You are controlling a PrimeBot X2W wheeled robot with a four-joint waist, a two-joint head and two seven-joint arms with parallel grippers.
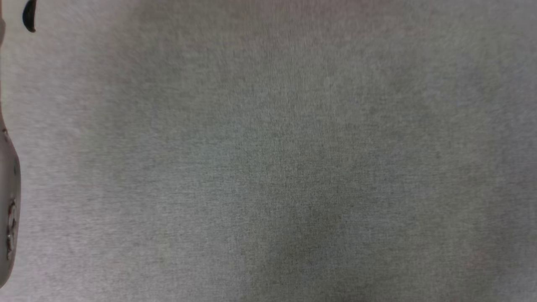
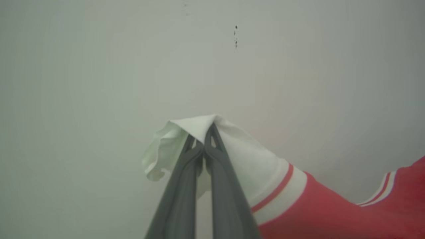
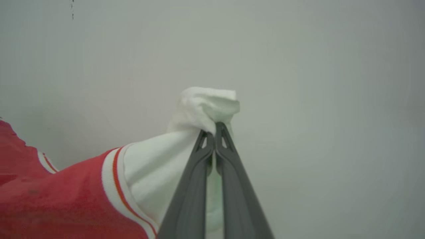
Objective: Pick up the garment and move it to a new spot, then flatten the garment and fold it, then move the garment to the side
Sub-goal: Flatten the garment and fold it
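Observation:
In the left wrist view my left gripper (image 2: 207, 131) is shut on the bunched tip of a white sleeve of the garment (image 2: 315, 205). Past a red-and-white stripe trim, the red body runs off to the lower right. My right gripper (image 3: 212, 127) pinches the other white sleeve in the same way, fingers pressed together on a small wad of cloth. Here the garment (image 3: 66, 196) stretches away red to the lower left. The shirt hangs between the two grips, and its front and lettering are hidden.
The head view looks down on a grey woven surface (image 1: 277, 159). A pale forearm (image 1: 8, 201) lies along its left edge, with a small dark shape (image 1: 29, 16) at the top left. Behind the sleeves is a plain pale surface with small dark specks (image 2: 235, 35).

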